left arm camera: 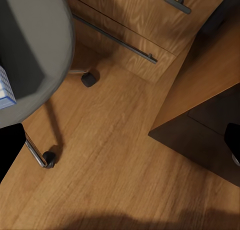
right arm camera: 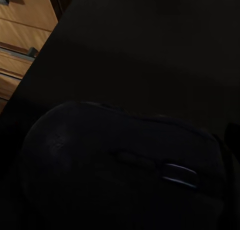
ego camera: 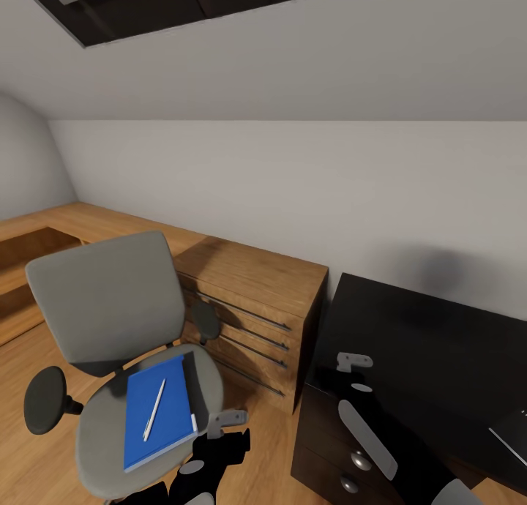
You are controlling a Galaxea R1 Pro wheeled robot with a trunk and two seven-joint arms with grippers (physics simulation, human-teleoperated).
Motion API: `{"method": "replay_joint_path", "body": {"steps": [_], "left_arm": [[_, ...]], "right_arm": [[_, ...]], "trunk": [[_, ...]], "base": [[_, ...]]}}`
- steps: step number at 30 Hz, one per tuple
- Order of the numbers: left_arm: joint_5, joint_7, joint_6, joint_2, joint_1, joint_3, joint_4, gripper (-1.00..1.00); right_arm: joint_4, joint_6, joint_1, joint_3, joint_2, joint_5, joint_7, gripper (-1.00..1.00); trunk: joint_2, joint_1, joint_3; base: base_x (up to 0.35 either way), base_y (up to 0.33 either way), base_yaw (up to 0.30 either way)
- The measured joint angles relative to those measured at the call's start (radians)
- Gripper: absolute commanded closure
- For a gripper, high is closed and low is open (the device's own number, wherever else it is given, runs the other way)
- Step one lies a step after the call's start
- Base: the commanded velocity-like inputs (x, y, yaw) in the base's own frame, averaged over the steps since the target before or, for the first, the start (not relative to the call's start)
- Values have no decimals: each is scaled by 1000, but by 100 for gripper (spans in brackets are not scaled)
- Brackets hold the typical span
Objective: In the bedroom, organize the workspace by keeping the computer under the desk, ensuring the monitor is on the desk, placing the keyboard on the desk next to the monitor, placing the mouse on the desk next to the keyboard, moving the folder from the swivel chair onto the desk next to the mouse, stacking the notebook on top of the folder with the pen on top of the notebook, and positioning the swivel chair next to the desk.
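Note:
The grey swivel chair (ego camera: 102, 300) stands at the left with the blue folder (ego camera: 165, 417) flat on its seat and the white pen (ego camera: 154, 410) lying on top. I cannot tell the notebook apart from the folder. My left gripper (ego camera: 227, 419) hangs open just right of the seat, over bare floor. Its black fingers (left arm camera: 10, 150) sit at the frame edges of the left wrist view. My right gripper (ego camera: 355, 364) is over the left corner of the black desk (ego camera: 424, 329), open around the black mouse (right arm camera: 120, 170), which looms close above the desktop (right arm camera: 150, 40).
A wooden drawer cabinet (ego camera: 256, 300) with long metal handles stands between chair and desk. The desk's black drawer unit with silver knobs (ego camera: 360, 461) is below my right arm. A dark flat corner, possibly the keyboard (ego camera: 512, 432), shows at the right edge. A chair castor (left arm camera: 89, 79) rests on the wood floor.

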Motion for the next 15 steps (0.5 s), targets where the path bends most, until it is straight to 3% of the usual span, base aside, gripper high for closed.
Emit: {"method": "replay_joint_path", "body": {"steps": [1, 15], "left_arm": [[0, 0, 0, 0, 0, 0, 0, -100], [0, 0, 0, 0, 0, 0, 0, -100]], "right_arm": [[0, 0, 0, 0, 0, 0, 0, 100], [-1, 0, 0, 3, 1, 1, 0, 100]], "trunk": [[0, 0, 0], [0, 0, 0]], "base": [[0, 0, 0], [0, 0, 0]]}}
